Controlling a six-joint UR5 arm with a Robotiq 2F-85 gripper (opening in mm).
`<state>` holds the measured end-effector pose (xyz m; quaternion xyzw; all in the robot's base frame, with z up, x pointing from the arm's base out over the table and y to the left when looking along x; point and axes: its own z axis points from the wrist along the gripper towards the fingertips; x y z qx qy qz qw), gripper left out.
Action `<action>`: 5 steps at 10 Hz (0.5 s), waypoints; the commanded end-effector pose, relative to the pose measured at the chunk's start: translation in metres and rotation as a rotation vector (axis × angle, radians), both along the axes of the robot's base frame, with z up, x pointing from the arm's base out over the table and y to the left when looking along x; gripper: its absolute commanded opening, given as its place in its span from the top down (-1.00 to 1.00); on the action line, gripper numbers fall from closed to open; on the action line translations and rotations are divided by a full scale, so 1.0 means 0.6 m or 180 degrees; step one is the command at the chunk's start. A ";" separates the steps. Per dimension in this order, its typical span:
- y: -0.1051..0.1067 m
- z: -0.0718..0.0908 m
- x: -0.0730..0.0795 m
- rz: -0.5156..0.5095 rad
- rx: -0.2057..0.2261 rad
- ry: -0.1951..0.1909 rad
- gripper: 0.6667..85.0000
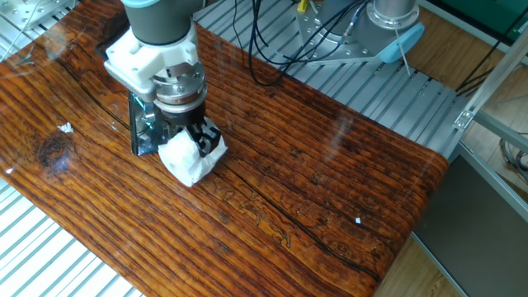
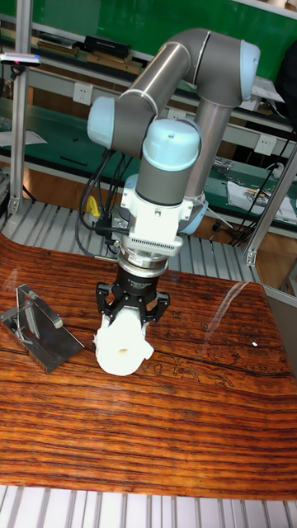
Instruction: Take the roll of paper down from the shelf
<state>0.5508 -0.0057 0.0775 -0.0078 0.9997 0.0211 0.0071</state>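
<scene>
The white roll of paper (image 1: 190,162) is squeezed between the fingers of my gripper (image 1: 195,148), which comes down on it from above. In the tall fixed view the roll of paper (image 2: 121,349) hangs at about table height, its hollow core facing the camera, and my gripper (image 2: 130,327) is shut on its top. The shelf (image 2: 39,333), a shiny metal bracket, stands to the left of the roll with a clear gap between them. In the fixed view the shelf (image 1: 141,129) shows just behind and left of the gripper, partly hidden by it.
The wooden table (image 1: 313,190) runs to a front right edge. Black cables (image 1: 272,49) and a metal mount (image 1: 355,41) lie behind it on ribbed aluminium. A white scrap (image 1: 66,128) and a small white speck (image 1: 358,219) rest on the wood.
</scene>
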 end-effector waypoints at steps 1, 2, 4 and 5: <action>0.021 -0.010 0.005 0.0226 0.0193 -0.0008 -0.42; 0.030 -0.014 0.009 0.0270 0.0251 -0.0013 -0.57; 0.037 -0.021 0.015 0.0391 0.0302 -0.0025 -0.75; 0.038 -0.022 0.017 0.0401 0.0307 -0.0031 -0.79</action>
